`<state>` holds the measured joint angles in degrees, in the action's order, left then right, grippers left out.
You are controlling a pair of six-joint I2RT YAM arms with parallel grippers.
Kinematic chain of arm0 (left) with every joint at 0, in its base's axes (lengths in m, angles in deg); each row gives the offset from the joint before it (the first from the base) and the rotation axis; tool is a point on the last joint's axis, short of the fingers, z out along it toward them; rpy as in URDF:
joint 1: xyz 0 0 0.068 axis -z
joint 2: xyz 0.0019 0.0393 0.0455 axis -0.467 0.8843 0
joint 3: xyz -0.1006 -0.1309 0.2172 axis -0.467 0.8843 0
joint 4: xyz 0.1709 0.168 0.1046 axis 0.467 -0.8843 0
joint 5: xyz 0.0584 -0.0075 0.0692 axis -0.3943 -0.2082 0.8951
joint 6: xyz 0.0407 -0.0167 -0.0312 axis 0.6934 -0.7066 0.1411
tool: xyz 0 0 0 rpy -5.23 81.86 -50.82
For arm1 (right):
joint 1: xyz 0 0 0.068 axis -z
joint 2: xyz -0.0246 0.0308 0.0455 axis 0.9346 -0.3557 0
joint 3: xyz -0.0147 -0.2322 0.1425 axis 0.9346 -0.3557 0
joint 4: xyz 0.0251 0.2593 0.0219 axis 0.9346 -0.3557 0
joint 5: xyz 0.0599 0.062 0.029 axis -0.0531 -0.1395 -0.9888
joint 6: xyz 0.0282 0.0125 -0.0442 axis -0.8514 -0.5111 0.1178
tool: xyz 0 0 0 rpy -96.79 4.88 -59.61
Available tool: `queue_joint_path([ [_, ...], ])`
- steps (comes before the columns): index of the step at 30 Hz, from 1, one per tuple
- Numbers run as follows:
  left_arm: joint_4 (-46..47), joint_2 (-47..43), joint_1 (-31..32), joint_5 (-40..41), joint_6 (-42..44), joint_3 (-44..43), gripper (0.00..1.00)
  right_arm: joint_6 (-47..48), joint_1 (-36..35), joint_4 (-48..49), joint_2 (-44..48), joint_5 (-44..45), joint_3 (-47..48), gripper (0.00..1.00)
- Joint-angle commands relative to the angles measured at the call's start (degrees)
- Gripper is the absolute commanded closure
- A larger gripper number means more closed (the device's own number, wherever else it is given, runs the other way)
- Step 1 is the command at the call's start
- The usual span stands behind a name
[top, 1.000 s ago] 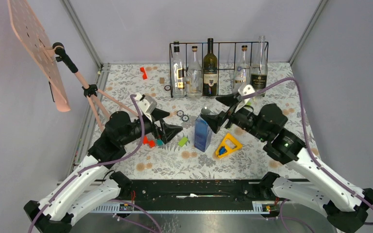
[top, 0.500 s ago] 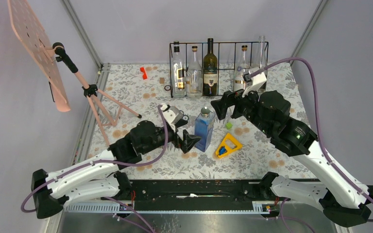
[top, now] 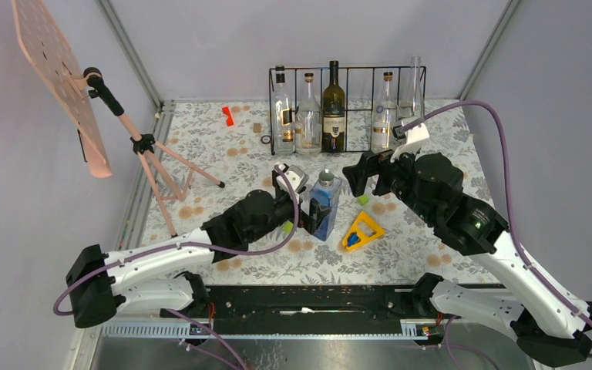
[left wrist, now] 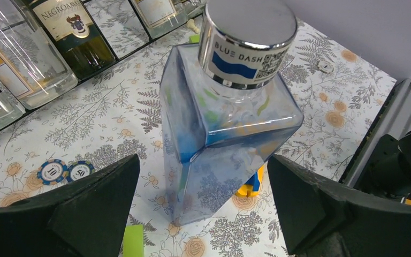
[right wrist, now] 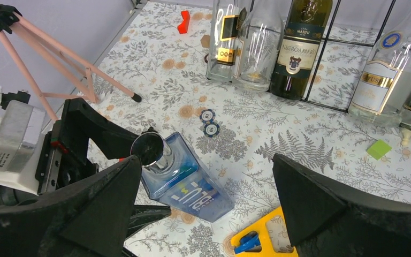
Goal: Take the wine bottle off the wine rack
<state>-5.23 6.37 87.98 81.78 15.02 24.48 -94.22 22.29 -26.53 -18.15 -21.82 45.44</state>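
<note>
Upper centre: black thin-wire wine rack (top: 362, 68); dark green glass wine bottle (top: 333, 112); mid-frame, blue square glass bottle (top: 323, 208), silver cap; white tablecloth (top: 200, 146), grey ferns, orange flowers.

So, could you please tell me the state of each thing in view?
left end effector, open, fingers either side of the blue bottle.
right end effector, open, empty.
blue bottle, upright, capped, not gripped.
wine bottle, upright in the wine rack.
clear bottles, upright in the rack.

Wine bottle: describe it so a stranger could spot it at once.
At the far edge of the table stands a black wire wine rack holding five bottles. The wine bottle is the middle one, the only dark glass among clear neighbours.
</note>
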Motion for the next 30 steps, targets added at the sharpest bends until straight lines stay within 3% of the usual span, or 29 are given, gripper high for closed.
queue_joint_path([
  [1,5.7,1.8,0.5,2.9,0.7,-3.0,0.01,-0.6,-0.2,0.6,1.3,2.2,-0.8,0.01],
  [8,6.4,4.7,2.2,4.2,0.1,-5.4,0.01,-0.9,-0.1,0.7,2.3,3.0,-1.8,0.01],
  [18,4.2,9.2,5.6,13.6,0.6,-10.1,0.02,-1.1,-0.1,0.7,3.8,4.2,-3.1,0.04],
  [30,-3.3,13.4,5.7,13.5,1.7,-16.5,0.4,-0.5,-0.1,0.7,5.8,5.3,-4.5,0.09],
])
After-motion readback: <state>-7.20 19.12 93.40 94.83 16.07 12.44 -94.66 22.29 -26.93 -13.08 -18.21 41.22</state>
